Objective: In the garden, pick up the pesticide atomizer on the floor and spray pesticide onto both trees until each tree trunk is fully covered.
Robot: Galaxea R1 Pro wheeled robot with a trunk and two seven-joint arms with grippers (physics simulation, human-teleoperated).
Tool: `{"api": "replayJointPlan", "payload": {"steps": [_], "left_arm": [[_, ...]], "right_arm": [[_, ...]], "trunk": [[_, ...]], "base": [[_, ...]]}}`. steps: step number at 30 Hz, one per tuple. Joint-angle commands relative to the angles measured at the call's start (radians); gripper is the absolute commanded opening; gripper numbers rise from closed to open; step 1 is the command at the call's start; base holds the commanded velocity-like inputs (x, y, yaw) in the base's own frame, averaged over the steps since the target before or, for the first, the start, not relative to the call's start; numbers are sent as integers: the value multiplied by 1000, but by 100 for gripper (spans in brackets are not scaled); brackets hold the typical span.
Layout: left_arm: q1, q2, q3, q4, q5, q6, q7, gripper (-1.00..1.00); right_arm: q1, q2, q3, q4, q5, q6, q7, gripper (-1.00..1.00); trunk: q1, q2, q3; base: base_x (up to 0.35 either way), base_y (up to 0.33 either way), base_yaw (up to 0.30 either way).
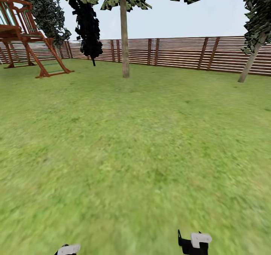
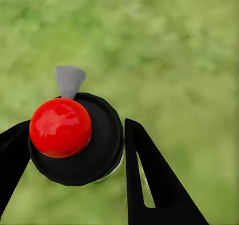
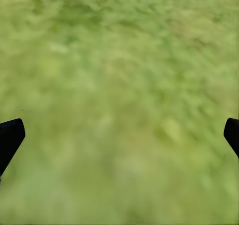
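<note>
The pesticide atomizer point(image 2: 74, 140) is sitting right between the left gripper's point(image 2: 74, 150) two black fingers point(image 2: 154, 180) in the left wrist view, seen from above: round dark body, shiny red top, and a pale grey trigger head poking out past the fingertips. The fingers are pressing in on either side of the bottle, so the left gripper is clamping it, with nothing but blurry grass point(image 2: 189, 50) showing beyond it.

The right gripper point(image 3: 119, 135) is carrying nothing; its two black fingertips point(image 3: 10, 137) are sitting at opposite edges of the right wrist view, so it's spread wide over bare lawn.

In the head view both grippers are just peeking in at the near edge, the left gripper point(image 1: 67, 249) and the right gripper point(image 1: 194, 243). Well ahead of them a tree point(image 1: 124, 29) with a straight pale trunk is standing on the grass, and another tree point(image 1: 253, 55) is leaning off ahead of the right gripper. The slatted red-brown fence point(image 1: 180, 53) is running behind both, and a wooden play frame point(image 1: 26, 36) is standing far ahead of the left gripper.
</note>
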Motion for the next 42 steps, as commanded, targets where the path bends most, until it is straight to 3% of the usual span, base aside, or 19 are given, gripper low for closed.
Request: {"api": "replayJointPlan", "payload": {"steps": [1,42], "left_arm": [[0,0,0,0,0,0,0,-100],[0,0,0,0,0,0,0,-100]], "right_arm": [[0,-1,0,0,0,0,-1,100],[0,0,1,0,0,0,2,100]], "trunk": [[0,0,0],[0,0,0]], "base": [[339,0,0],[339,0,0]]}}
